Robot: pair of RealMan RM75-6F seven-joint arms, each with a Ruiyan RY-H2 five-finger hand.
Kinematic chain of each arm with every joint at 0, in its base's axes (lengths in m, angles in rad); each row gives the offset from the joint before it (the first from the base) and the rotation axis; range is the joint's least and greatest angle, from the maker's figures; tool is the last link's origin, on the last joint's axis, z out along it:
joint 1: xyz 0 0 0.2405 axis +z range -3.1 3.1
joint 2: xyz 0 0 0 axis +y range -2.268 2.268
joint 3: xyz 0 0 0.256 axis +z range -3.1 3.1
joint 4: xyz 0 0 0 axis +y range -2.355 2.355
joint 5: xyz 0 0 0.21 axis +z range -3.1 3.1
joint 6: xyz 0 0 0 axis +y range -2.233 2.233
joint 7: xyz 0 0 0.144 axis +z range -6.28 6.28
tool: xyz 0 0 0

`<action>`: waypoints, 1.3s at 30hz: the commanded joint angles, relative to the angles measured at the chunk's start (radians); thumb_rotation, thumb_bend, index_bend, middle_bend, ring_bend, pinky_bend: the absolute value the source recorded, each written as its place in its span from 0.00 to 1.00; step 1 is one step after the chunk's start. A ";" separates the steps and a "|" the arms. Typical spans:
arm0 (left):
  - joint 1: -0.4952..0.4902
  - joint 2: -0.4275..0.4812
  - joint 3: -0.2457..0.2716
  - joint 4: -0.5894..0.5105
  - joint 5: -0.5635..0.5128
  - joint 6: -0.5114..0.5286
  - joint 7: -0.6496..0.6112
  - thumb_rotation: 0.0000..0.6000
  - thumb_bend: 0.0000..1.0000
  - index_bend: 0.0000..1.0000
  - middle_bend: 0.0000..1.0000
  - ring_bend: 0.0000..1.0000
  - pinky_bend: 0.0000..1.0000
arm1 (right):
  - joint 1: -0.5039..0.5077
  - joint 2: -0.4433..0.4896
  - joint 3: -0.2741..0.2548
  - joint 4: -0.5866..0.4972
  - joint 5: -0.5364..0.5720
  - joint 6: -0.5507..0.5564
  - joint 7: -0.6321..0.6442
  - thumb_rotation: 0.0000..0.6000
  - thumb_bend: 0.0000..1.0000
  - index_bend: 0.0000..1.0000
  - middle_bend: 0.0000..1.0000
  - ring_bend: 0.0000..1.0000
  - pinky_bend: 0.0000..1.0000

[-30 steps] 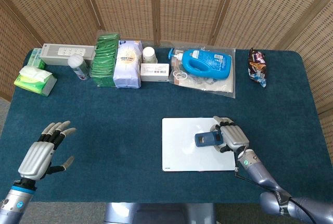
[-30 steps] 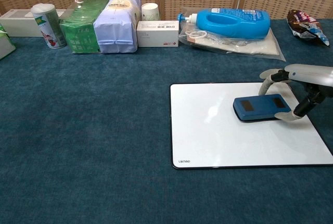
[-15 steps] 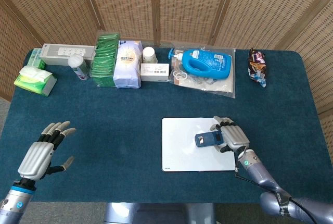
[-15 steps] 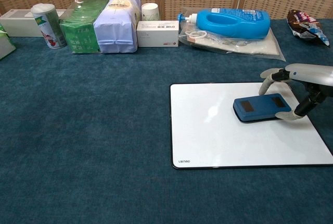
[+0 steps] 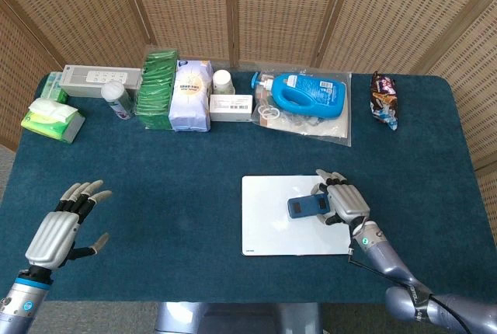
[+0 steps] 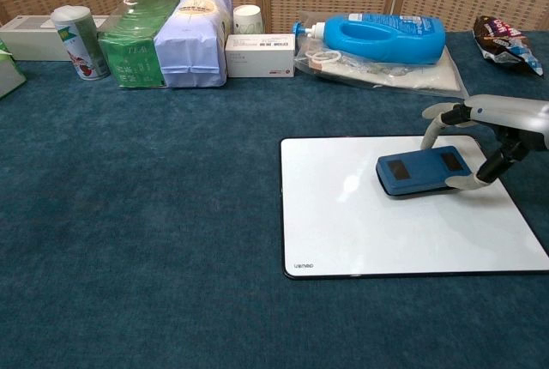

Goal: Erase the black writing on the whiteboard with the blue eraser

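A white whiteboard (image 5: 272,233) (image 6: 360,223) lies flat on the blue cloth at the table's front right. No black writing shows on it. The blue eraser (image 5: 308,207) (image 6: 423,171) rests on the board's upper right part. My right hand (image 5: 342,203) (image 6: 502,129) grips the eraser by its right end, fingers at its far edge and thumb at its near edge. My left hand (image 5: 62,225) hovers open over the cloth at the front left, fingers spread and holding nothing; only the head view shows it.
Along the back edge stand a tissue pack (image 5: 52,119), a grey box (image 5: 101,81), a can (image 6: 77,41), green and white bags (image 6: 167,39), a small carton (image 6: 260,54), a blue bottle on plastic (image 6: 382,39) and a snack pack (image 5: 384,99).
My right hand has slid the eraser a little to the left across the whiteboard. My left hand has stayed where it was.
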 commanded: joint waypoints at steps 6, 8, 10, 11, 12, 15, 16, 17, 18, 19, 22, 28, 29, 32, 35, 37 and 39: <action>0.000 -0.002 0.000 -0.002 0.001 0.000 0.003 1.00 0.38 0.16 0.08 0.00 0.00 | 0.004 -0.013 -0.010 0.004 -0.001 -0.017 0.003 1.00 0.30 0.49 0.04 0.00 0.00; 0.000 -0.002 0.000 -0.002 0.001 0.000 0.004 1.00 0.38 0.16 0.08 0.00 0.00 | 0.001 -0.016 -0.015 0.009 0.001 -0.020 0.006 1.00 0.30 0.50 0.04 0.00 0.00; 0.000 0.000 0.000 -0.002 0.000 0.001 0.005 1.00 0.38 0.16 0.07 0.00 0.00 | -0.004 -0.016 -0.021 0.011 0.002 -0.020 0.008 1.00 0.30 0.50 0.04 0.00 0.00; 0.000 0.001 -0.001 -0.003 0.000 0.001 0.005 1.00 0.38 0.16 0.08 0.00 0.00 | -0.007 -0.014 -0.025 0.009 0.002 -0.018 0.009 1.00 0.30 0.51 0.04 0.00 0.00; 0.001 0.001 -0.001 -0.003 0.000 0.001 0.004 1.00 0.38 0.16 0.08 0.00 0.00 | -0.010 -0.012 -0.026 0.007 0.003 -0.017 0.011 1.00 0.30 0.51 0.05 0.00 0.00; -0.001 -0.001 -0.001 -0.002 0.005 0.001 0.001 1.00 0.38 0.16 0.08 0.00 0.00 | -0.018 -0.007 -0.032 0.001 0.001 -0.012 0.013 1.00 0.30 0.52 0.05 0.00 0.00; -0.001 -0.001 0.000 -0.002 0.006 0.001 0.001 1.00 0.38 0.16 0.08 0.00 0.00 | -0.020 -0.006 -0.035 -0.002 0.000 -0.010 0.013 1.00 0.30 0.52 0.05 0.00 0.00; -0.001 -0.002 0.000 -0.002 0.008 0.001 0.001 1.00 0.38 0.16 0.08 0.00 0.00 | -0.023 -0.004 -0.037 -0.006 -0.003 -0.007 0.013 1.00 0.30 0.52 0.05 0.00 0.00; -0.001 -0.001 0.000 -0.002 0.008 0.001 0.001 1.00 0.38 0.16 0.08 0.00 0.00 | -0.028 -0.002 -0.040 -0.013 -0.008 -0.001 0.014 1.00 0.30 0.53 0.05 0.00 0.00; -0.001 -0.001 0.000 -0.002 0.009 0.001 0.002 1.00 0.38 0.16 0.08 0.00 0.00 | -0.032 0.000 -0.043 -0.018 -0.012 0.004 0.014 1.00 0.30 0.53 0.05 0.00 0.00; -0.002 0.002 -0.001 -0.005 0.008 0.002 0.005 1.00 0.38 0.15 0.08 0.00 0.00 | -0.048 0.008 -0.053 -0.038 -0.027 0.024 0.015 1.00 0.30 0.53 0.05 0.00 0.00; -0.003 0.005 0.000 -0.012 0.014 0.001 0.010 1.00 0.38 0.15 0.07 0.00 0.00 | -0.080 0.019 -0.075 -0.071 -0.055 0.059 0.019 1.00 0.30 0.54 0.06 0.00 0.00; -0.004 0.005 0.000 -0.012 0.015 0.001 0.011 1.00 0.38 0.15 0.07 0.00 0.00 | -0.084 0.020 -0.077 -0.075 -0.059 0.063 0.020 1.00 0.30 0.54 0.06 0.00 0.00; -0.005 0.005 0.000 -0.014 0.015 -0.002 0.012 1.00 0.38 0.15 0.07 0.00 0.00 | -0.105 0.030 -0.093 -0.104 -0.079 0.090 0.016 1.00 0.30 0.54 0.06 0.00 0.00; -0.007 0.003 0.000 -0.014 0.016 -0.004 0.013 1.00 0.38 0.15 0.07 0.00 0.00 | -0.120 0.033 -0.102 -0.122 -0.091 0.108 0.012 1.00 0.30 0.54 0.06 0.00 0.00; -0.010 0.003 0.001 -0.015 0.016 -0.010 0.015 1.00 0.38 0.15 0.07 0.00 0.00 | -0.133 0.034 -0.116 -0.136 -0.098 0.119 0.003 1.00 0.30 0.54 0.06 0.00 0.00; -0.011 0.004 0.000 -0.016 0.016 -0.012 0.016 1.00 0.38 0.15 0.07 0.00 0.00 | -0.141 0.032 -0.120 -0.142 -0.103 0.129 0.000 1.00 0.30 0.54 0.06 0.00 0.00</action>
